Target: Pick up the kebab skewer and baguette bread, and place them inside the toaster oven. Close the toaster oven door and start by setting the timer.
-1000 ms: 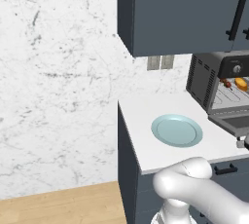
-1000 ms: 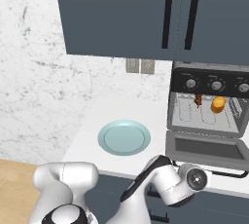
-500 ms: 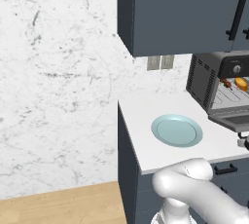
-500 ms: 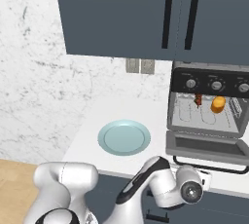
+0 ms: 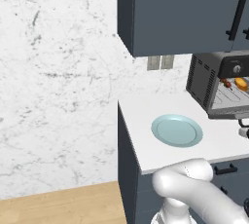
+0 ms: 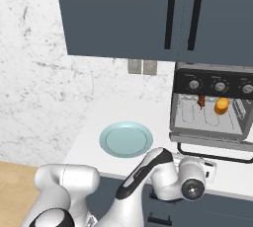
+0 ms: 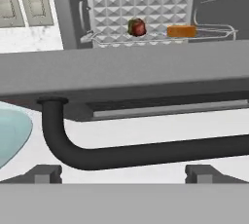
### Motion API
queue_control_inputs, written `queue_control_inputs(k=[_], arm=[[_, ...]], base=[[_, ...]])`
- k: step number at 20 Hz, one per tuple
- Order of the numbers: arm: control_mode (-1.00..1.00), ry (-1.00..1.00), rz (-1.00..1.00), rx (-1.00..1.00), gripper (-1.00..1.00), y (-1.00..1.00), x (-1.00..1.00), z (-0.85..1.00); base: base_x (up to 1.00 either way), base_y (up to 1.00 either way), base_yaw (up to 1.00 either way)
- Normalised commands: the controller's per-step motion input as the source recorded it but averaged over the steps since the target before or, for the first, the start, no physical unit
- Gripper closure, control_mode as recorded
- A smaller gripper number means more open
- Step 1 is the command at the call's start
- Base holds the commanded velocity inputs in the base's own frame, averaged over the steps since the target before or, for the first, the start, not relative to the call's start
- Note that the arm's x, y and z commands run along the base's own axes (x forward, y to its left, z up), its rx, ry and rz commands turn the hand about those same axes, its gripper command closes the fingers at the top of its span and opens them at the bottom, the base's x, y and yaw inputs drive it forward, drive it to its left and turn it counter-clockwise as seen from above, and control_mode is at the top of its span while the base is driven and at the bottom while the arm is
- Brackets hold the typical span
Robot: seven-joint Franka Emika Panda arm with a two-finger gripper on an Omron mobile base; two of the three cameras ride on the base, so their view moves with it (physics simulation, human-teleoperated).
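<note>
Gripper [image 7: 124, 173] spread wide, empty, below the handle of the lowered toaster oven door [image 7: 146, 79].
Kebab skewer [image 7: 137, 27] and baguette bread [image 7: 181, 31] on the rack inside toaster oven [image 6: 212, 103]; skewer seen end-on, stick unclear.

Even, flat rendered light, bright and without glare. The plate [image 5: 176, 130] casts only a faint shadow on the white counter [image 5: 146, 121] beneath it. Inside the toaster oven [image 6: 212, 107] it is dimmer. Close-up surfaces look slightly soft; edges undistorted.
</note>
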Motion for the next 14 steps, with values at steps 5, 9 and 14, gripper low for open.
queue_control_inputs(k=[5,9,14], arm=[[-1.0,-0.08,-0.06,0.0,-1.0,0.39,0.93,0.6],[-1.0,0.0,-0.03,-0.01,-1.0,0.29,0.92,0.48],[-1.0,0.04,0.0,-0.06,-1.0,0.24,0.87,0.29]], base=[[0.0,0.0,0.0],[0.0,0.0,0.0],[0.0,0.0,0.0]])
